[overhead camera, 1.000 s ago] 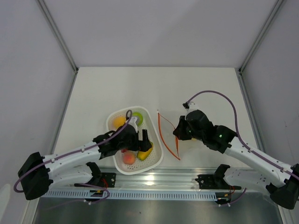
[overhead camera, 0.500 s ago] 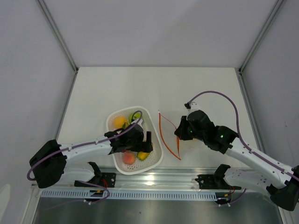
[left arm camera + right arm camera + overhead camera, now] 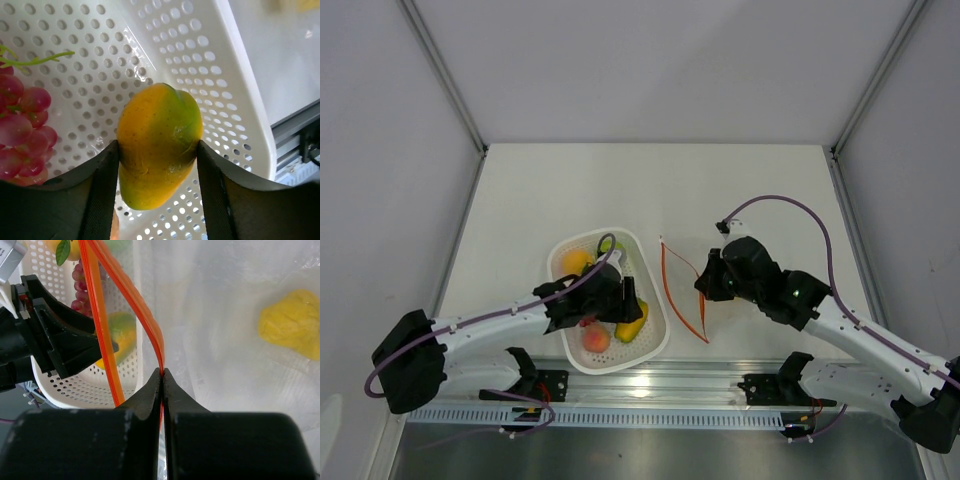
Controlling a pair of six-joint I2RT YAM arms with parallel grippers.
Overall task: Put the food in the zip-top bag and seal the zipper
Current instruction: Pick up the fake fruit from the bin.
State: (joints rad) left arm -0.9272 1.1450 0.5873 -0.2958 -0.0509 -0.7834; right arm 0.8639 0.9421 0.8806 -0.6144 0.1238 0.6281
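My left gripper (image 3: 623, 308) is down in the white perforated basket (image 3: 560, 255). In the left wrist view it (image 3: 157, 145) is shut on the yellow-orange mango (image 3: 159, 125), with both fingers against its sides. Dark red grapes (image 3: 20, 120) lie to its left. An orange (image 3: 575, 262), a peach (image 3: 596, 340) and part of a green apple (image 3: 620, 250) also sit in the basket. My right gripper (image 3: 703, 292) is shut on the zipper (image 3: 157, 347) of the clear zip-top bag (image 3: 225, 315), holding its mouth open beside the basket. A yellow fruit (image 3: 292, 330) shows through the plastic.
The basket's right rim (image 3: 655, 300) lies close to the bag's mouth strip (image 3: 665, 275). The left gripper (image 3: 55, 340) shows in the right wrist view, just beyond the strip. A metal rail (image 3: 650, 385) runs along the table's near edge. Grey walls enclose the table.
My left arm has shifted over the basket, its wrist swinging right and then back a little around the mango. My right gripper has stayed on the bag's strip, nearly still.
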